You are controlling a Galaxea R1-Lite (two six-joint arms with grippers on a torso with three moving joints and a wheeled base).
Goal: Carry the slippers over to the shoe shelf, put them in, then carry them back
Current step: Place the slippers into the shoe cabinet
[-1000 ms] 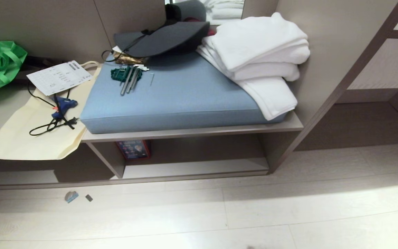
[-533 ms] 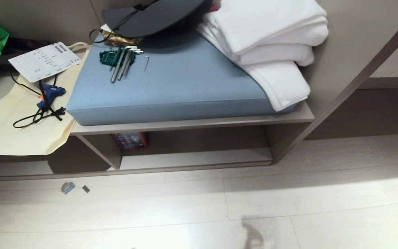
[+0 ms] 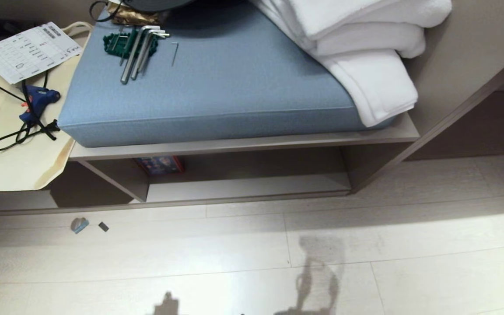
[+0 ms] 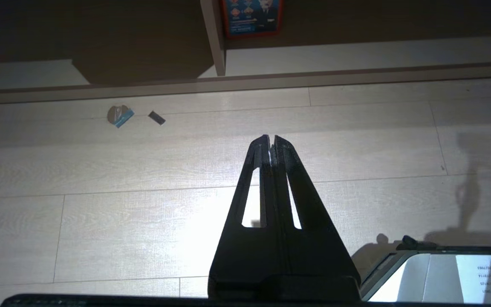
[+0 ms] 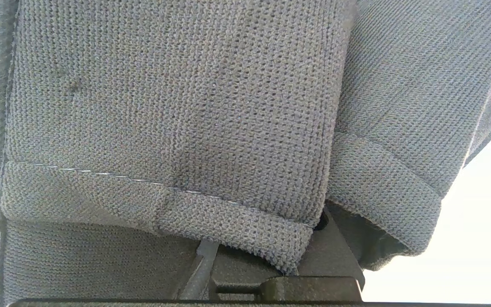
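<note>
Grey knit slippers [image 5: 177, 106] fill the right wrist view, two straps side by side, draped over the dark fingers [image 5: 335, 251] of my right gripper [image 5: 271, 256], which is shut on them. The slippers and both arms are outside the head view; only the arms' shadows fall on the floor. The shoe shelf [image 3: 247, 189] is the low open compartment under the bench, with a pale base board; it also shows as the shoe shelf [image 4: 356, 51] ahead of my left gripper [image 4: 271, 139]. The left gripper is shut and empty, hanging over the floor.
On the bench lie a blue cushion [image 3: 208, 92], white towels [image 3: 365, 65], hex keys [image 3: 136, 48], a cream bag [image 3: 15, 162] and a blue glue gun [image 3: 37, 98]. A red-framed box [image 3: 160, 165] stands inside the shelf. Two small scraps [image 3: 79, 225] lie on the floor.
The whole head view has shifted: the bench has slid upward and grown larger as the camera tipped down. Shadows of the arms have come into view on the floor.
</note>
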